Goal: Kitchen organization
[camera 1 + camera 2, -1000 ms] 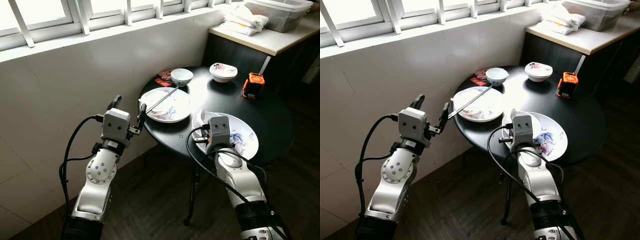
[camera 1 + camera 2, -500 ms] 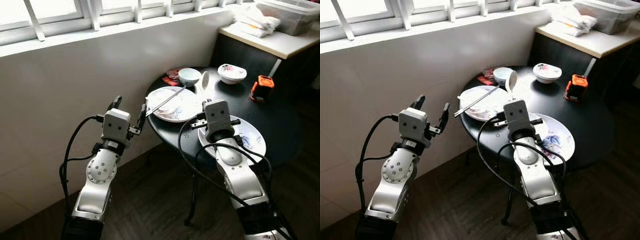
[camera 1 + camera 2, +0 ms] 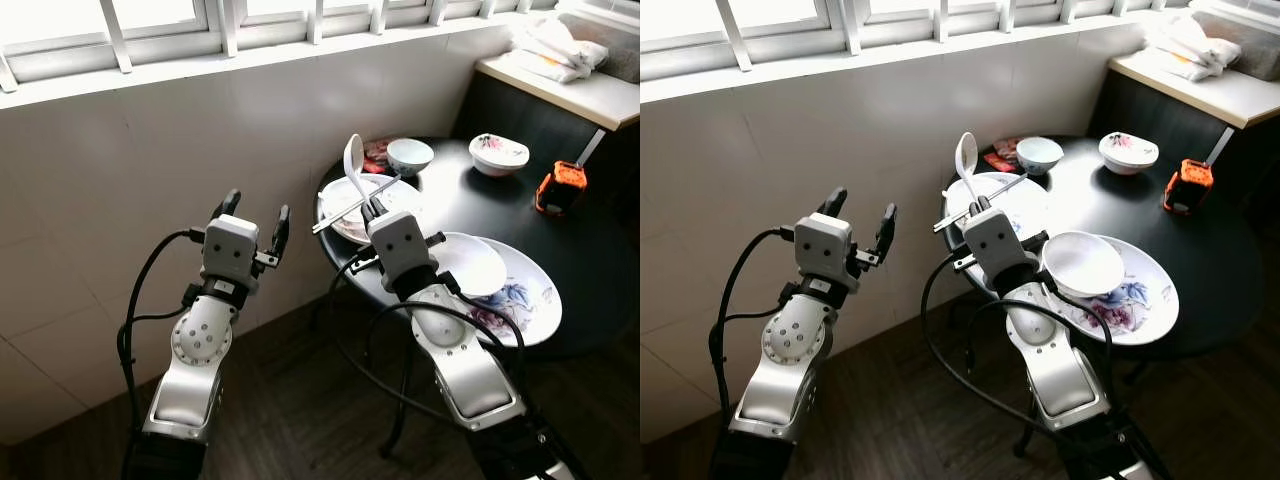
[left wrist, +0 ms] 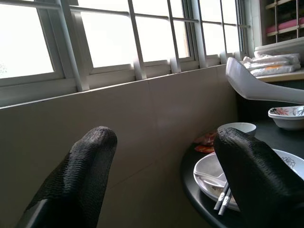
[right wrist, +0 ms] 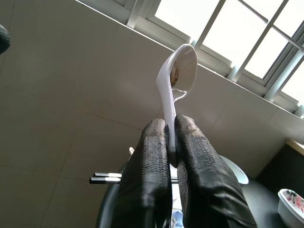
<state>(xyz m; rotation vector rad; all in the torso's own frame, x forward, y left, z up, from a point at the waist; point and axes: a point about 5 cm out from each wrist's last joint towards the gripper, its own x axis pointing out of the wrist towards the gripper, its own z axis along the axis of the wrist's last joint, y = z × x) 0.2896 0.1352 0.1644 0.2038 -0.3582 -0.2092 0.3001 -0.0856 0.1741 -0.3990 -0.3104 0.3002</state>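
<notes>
While the left gripper hangs beside the table with its fingers spread apart and nothing between them, the right gripper is raised over the table's near edge, clenched on the handle of a white spoon that lies nearly level, its scoop foremost. Below it, chopsticks lie across a white plate. A white bowl rests on a flowered plate. Two small bowls and an orange tape measure sit farther back.
</notes>
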